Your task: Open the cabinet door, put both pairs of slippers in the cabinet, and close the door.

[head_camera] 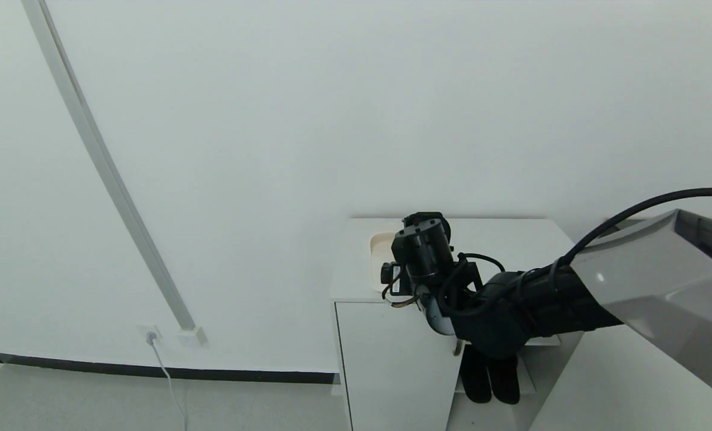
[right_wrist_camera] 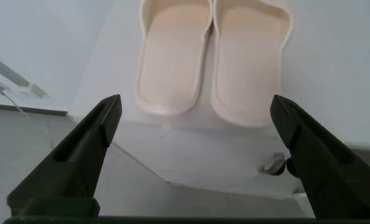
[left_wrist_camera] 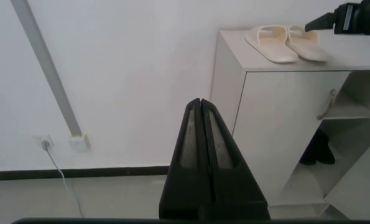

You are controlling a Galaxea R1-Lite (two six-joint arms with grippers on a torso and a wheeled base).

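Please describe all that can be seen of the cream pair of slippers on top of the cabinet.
The cream slippers are an open slide pair that looks like smooth moulded foam or rubber, with finely ribbed footbeds and a broad strap on each. They lie flat, soles down, side by side and seemingly touching, on the white cabinet top, near its front edge and left end. The open right gripper hovers close by them; nothing grips them.

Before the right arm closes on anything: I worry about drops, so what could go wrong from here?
The open right gripper hovers over the cream slippers, which lie side by side near the edge of the cabinet top; a grip on one could nudge the other off. The black slippers sit inside, so the cream pair may bump them.
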